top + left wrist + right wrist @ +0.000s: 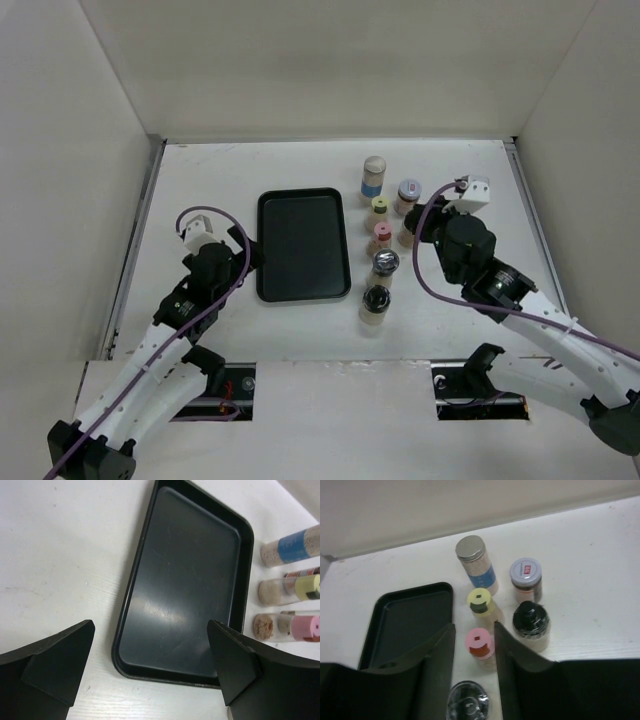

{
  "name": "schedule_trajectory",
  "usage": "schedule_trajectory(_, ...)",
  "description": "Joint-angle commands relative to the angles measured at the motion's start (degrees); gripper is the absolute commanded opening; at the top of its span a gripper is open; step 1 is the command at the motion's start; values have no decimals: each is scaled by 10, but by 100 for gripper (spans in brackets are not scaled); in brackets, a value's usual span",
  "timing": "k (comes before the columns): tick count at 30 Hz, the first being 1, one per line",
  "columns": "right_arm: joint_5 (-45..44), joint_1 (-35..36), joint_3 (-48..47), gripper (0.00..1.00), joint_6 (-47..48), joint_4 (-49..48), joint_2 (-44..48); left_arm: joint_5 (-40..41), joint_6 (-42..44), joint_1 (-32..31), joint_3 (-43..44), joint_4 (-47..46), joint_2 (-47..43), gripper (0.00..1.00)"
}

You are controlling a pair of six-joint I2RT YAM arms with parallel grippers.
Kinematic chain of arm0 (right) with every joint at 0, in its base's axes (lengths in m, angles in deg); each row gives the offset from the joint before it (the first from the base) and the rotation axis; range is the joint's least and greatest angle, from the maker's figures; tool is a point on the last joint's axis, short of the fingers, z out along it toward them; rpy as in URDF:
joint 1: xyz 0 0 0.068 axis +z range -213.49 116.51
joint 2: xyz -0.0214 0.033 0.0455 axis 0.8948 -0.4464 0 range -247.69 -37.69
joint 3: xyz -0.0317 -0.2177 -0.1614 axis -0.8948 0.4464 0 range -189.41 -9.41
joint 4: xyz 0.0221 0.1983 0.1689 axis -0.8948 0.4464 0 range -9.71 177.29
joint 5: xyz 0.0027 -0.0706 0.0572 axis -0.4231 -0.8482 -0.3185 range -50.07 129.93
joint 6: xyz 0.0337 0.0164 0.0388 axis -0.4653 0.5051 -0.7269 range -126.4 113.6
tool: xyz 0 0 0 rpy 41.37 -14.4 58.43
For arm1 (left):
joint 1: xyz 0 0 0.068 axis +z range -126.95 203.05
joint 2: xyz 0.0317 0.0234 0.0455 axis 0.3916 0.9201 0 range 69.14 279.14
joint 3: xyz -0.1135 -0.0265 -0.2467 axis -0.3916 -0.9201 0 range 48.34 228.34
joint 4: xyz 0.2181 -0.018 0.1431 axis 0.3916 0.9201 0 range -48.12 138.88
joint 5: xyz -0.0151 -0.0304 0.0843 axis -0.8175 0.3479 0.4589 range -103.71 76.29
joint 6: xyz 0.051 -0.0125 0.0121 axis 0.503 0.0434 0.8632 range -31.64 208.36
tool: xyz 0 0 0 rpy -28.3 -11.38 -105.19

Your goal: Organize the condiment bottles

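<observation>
Several condiment bottles stand in a cluster right of the black tray (303, 245). They include a blue-labelled one (373, 175), a silver-lidded jar (409, 193), a yellow-capped one (380, 207), a pink-capped one (382, 235) and two black-capped ones (386, 265) (375, 303). My right gripper (428, 222) is partly open. In the right wrist view its jaws (473, 625) frame the pink-capped bottle (479, 642) from above, apart from it. Another black-capped jar (531, 620) stands just right of the fingers. My left gripper (243, 255) is open and empty at the tray's left edge.
The left wrist view shows the empty tray (190, 580) between my left fingers (60, 665), with three bottles beyond its far side (292, 547). White walls enclose the table on three sides. Bare table lies left of the tray and right of the bottles.
</observation>
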Motion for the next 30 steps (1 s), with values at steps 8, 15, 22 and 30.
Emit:
schedule_trajectory(8, 47, -88, -57, 16, -14, 94, -60, -8, 22, 12, 2, -75, 9, 100)
schedule_trajectory(15, 58, -102, -55, 78, 4, 101, -120, -8, 26, 23, -27, -88, -8, 100)
schedule_trajectory(22, 72, -139, -59, 90, 20, 49, -215, -19, 27, 37, -40, -114, 14, 100)
schedule_trajectory(30, 148, -186, -65, 90, 28, -42, -299, -25, 31, 44, -68, -160, 19, 100)
